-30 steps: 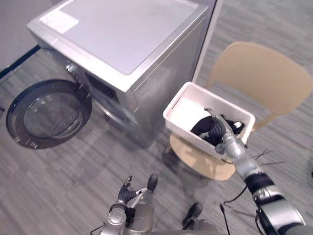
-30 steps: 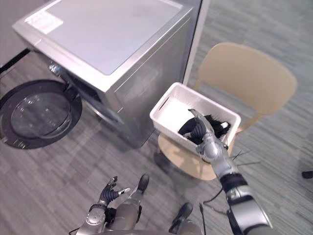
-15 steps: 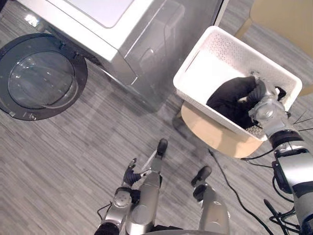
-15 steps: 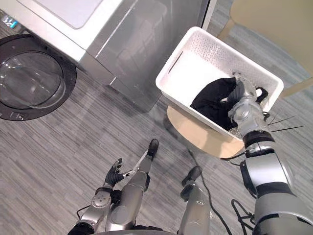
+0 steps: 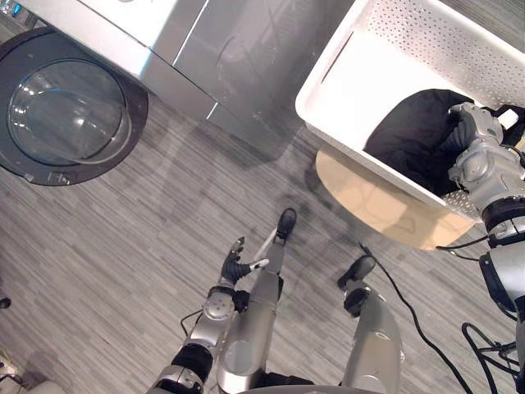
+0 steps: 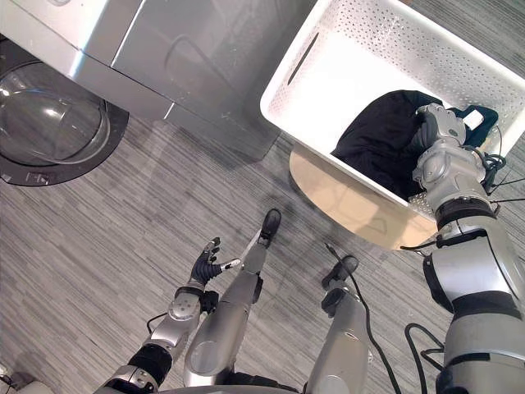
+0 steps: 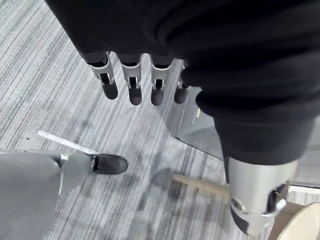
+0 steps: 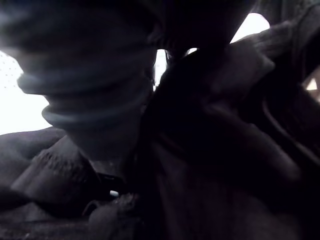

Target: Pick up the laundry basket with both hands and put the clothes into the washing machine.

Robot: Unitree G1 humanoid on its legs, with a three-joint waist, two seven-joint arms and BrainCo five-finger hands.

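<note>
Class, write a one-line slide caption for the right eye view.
Right hand among black clothes in a white basket beside the washing machine.

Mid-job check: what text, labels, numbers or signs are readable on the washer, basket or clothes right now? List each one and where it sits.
No text is readable.
Washing machine door: small pale mark on its lower rim, too small to read.
Control panel: a blue lit spot at the picture's edge, no figures legible.
White tag beside the dark clothes in the laundry basket: no print can be made out.
</note>
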